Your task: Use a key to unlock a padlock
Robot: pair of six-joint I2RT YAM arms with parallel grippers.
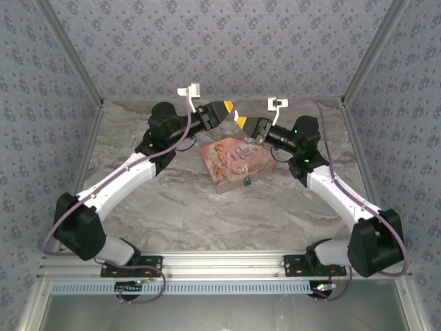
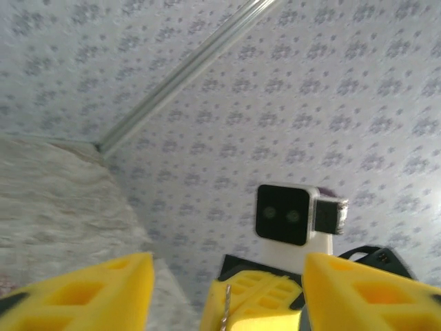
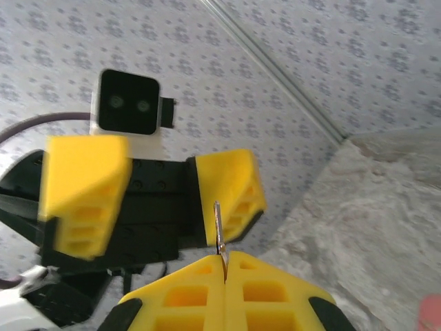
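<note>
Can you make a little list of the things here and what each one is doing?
left gripper: open, raised over the table
right gripper: shut on the key, facing the left gripper
key: thin metal, poking out of the right gripper
padlock: tiny, blue, on the front of the pink box
pink box: lying flat on the table

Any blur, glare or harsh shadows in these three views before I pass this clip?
Top external: even, soft light, no glare; padlock tiny, barely resolved. Left wrist: near yellow fingers soft, right edge washed out. Right wrist: key sharp; the left gripper beyond it smeared on one finger.
</note>
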